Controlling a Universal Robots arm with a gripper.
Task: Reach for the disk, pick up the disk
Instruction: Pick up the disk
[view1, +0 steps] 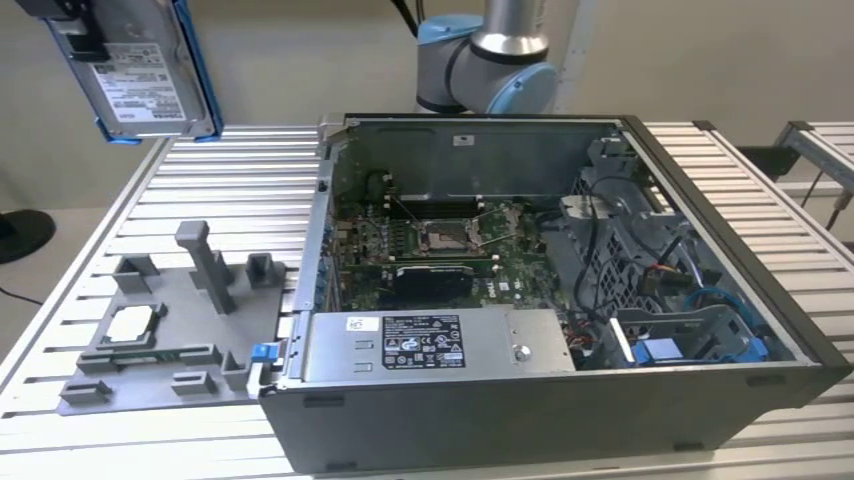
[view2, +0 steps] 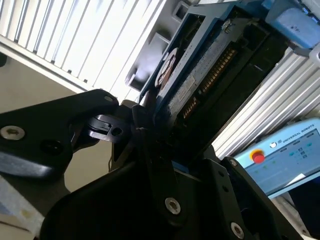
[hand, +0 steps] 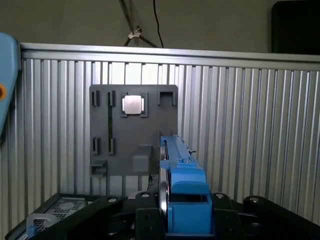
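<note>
Disk sits pinched edge-on between the two fingers of the gripper, its blue bracket jutting past the fingertips, high above the ribbed table. Straight beyond the gripper lies the grey tray with its white chip; the open computer case stands right beside the tray.

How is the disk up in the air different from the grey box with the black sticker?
The disk hangs upright in the air, while the grey box lies inside the computer case. The disk's label is white and the grey box's label is black. Both are grey metal with a printed label.
</note>
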